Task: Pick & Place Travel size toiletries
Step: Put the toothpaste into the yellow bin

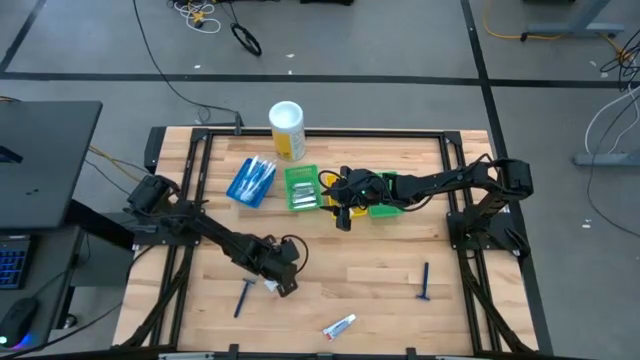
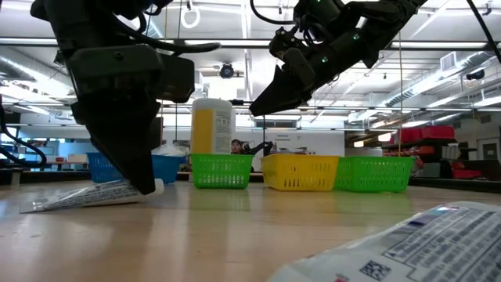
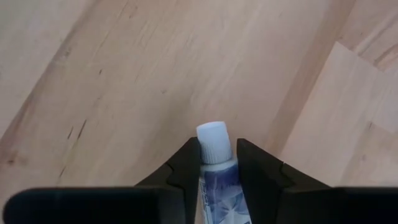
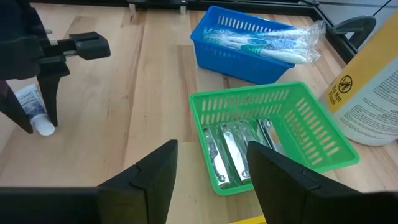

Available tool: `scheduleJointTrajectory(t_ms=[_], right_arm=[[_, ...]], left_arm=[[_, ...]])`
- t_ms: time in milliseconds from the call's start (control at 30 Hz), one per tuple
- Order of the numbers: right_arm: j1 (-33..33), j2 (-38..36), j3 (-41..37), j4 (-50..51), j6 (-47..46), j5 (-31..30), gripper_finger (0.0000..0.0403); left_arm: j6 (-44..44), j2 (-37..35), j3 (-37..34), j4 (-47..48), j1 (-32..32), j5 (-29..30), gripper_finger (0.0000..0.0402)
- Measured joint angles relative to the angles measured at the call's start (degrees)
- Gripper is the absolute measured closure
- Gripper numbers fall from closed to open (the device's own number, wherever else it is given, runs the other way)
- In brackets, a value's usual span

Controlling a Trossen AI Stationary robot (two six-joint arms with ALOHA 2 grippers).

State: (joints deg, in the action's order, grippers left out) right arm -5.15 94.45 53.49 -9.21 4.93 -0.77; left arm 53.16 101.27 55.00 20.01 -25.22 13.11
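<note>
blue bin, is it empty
No, the blue bin holds several wrapped white-and-teal toothbrushes lying across it.

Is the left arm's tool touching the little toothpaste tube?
Touching. In the left wrist view, the left tool has a finger pressed against each side of the toothpaste tube, just below its white cap, with no gap.

I see open worktop [image 1: 370, 275] across the frame's lower centre; bins [image 1: 301, 188] and canister [image 1: 287, 130] block the upper middle.

A black-and-yellow warning sign and the words "Do Not Flush" show on the canister [image 4: 373, 93]; its small print cannot be read.
</note>
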Motion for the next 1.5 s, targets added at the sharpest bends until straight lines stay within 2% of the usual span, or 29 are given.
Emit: scheduleJointTrajectory(t_ms=[367,533,633,733,867,967,1133,1300,1500], right_arm=[[0.42,-0.24,0.00,0.71,0.00,0.01,0.0199],[1.46,-4.73,0.02,9.83,1.38,2.79,0.0199],[2.38,-8.86,0.04,15.20,1.42,0.72,0.0199],[4.05,-13.51,0.04,19.65,0.61,-5.10,0.0199],[7.33,-20.09,0.07,26.16,-0.54,-11.19,0.0199],[9.65,-23.54,-0.11,29.83,-1.75,-11.15,0.0199],[11.64,-26.59,-3.08,29.74,0.88,-11.11,0.0199],[9.95,-27.44,-6.29,28.41,1.79,-11.46,0.0199],[5.48,-27.69,-9.35,28.71,-0.75,-12.64,0.0199]], left_arm=[[0.00,-0.02,0.00,-0.71,0.10,3.19,0.0306],[-1.60,-0.02,0.00,-4.66,0.29,5.51,0.0303],[-4.51,-0.04,0.88,-6.19,1.21,5.82,0.0304],[-7.80,-0.04,3.31,-6.53,3.08,6.69,0.0304],[-15.43,-0.04,8.36,-6.44,7.10,7.94,0.0301],[-24.17,-0.04,13.25,-6.55,10.60,7.92,0.0301],[-39.01,-0.13,21.98,-6.86,16.43,7.90,0.0301],[-48.21,-0.13,27.56,-8.13,21.31,7.93,0.0298],[-51.82,-0.13,27.32,-9.09,26.98,7.66,0.0299]])
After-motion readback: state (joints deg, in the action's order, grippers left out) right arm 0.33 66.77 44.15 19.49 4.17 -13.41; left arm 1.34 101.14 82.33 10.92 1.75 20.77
